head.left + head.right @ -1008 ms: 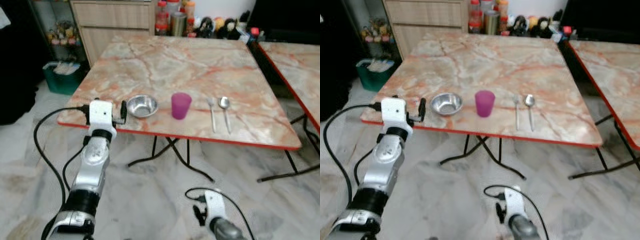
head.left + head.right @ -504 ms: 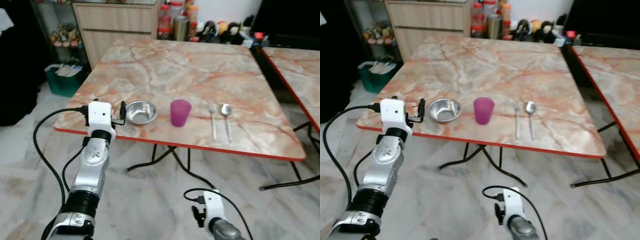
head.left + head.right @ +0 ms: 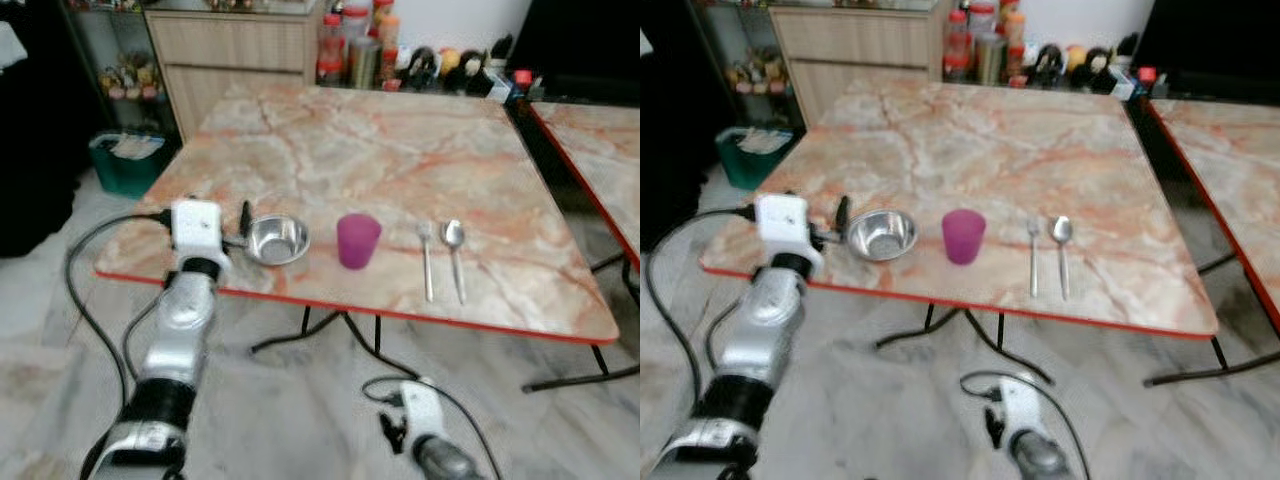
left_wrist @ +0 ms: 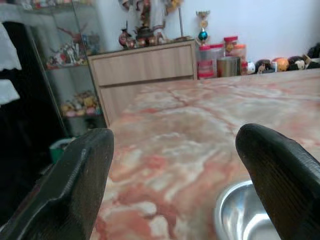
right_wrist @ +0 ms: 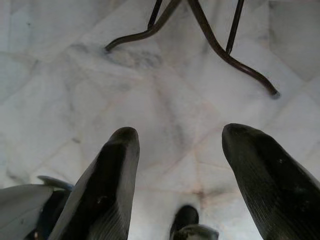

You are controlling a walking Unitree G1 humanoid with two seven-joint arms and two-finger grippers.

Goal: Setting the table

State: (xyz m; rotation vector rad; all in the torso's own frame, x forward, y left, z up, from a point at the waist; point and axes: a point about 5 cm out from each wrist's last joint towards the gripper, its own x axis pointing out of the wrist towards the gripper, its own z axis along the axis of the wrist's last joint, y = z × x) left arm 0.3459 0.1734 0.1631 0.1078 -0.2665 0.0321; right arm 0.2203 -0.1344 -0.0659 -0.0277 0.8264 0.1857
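Observation:
A steel bowl (image 3: pixel 277 240), a purple cup (image 3: pixel 358 240), a fork (image 3: pixel 426 262) and a spoon (image 3: pixel 455 250) lie in a row near the front edge of the marble table (image 3: pixel 380 140). My left gripper (image 3: pixel 240 222) hovers at the table's front left, just left of the bowl, open and holding nothing. In the left wrist view its fingers (image 4: pixel 75 185) stand wide apart, and the bowl's rim (image 4: pixel 240 215) shows beside one of them. My right gripper (image 5: pixel 180 145) hangs low over the floor, open and empty.
A second red-edged table (image 3: pixel 590 130) stands close on the right. Behind the table are a wooden cabinet (image 3: pixel 240 50) and several bottles and jars (image 3: pixel 350 55). A green bin (image 3: pixel 125 160) sits on the floor at left. Folding table legs (image 3: pixel 320 330) cross underneath.
The whole view has shifted slightly as the camera moved. My left gripper stays beside the bowl, open. The bowl, cup, fork and spoon have not moved.

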